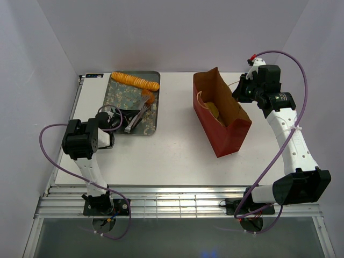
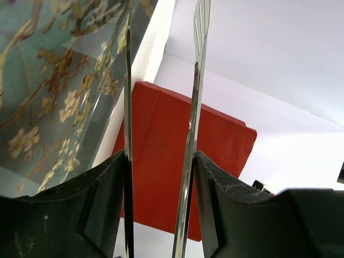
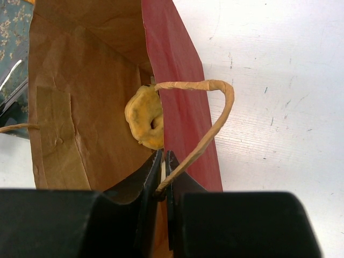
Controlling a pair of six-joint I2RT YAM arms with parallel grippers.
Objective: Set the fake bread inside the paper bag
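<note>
Right claw (image 3: 164, 157) on bag (image 3: 183, 80), donut (image 3: 144, 119) inside

Count, all views.
- One white table (image 1: 177, 156) is carrying everything.
- Two white-and-black robot arms are showing, the left arm (image 1: 88, 166) and the right arm (image 1: 293, 142). Each is ending in one black two-finger gripper, the left gripper (image 2: 160, 156) and the right gripper (image 3: 163, 161).
- Two purple cables (image 1: 48, 145) are trailing, one per arm.
- One grey floral rectangular tray (image 1: 121, 99) is lying there.
- One pair of metal tongs (image 1: 137, 118) is showing, with two flat blades.
- One tall red paper bag (image 1: 228, 134) is standing, bearing two pale string handles (image 3: 215, 115).
- Three golden-orange toy bread pieces are showing:
  - one long ridged loaf (image 1: 135, 81)
  - one smaller orange piece (image 1: 148, 98)
  - one ring-shaped donut (image 3: 145, 118)

Whether more pieces are lying in the bag cannot be told.
</note>
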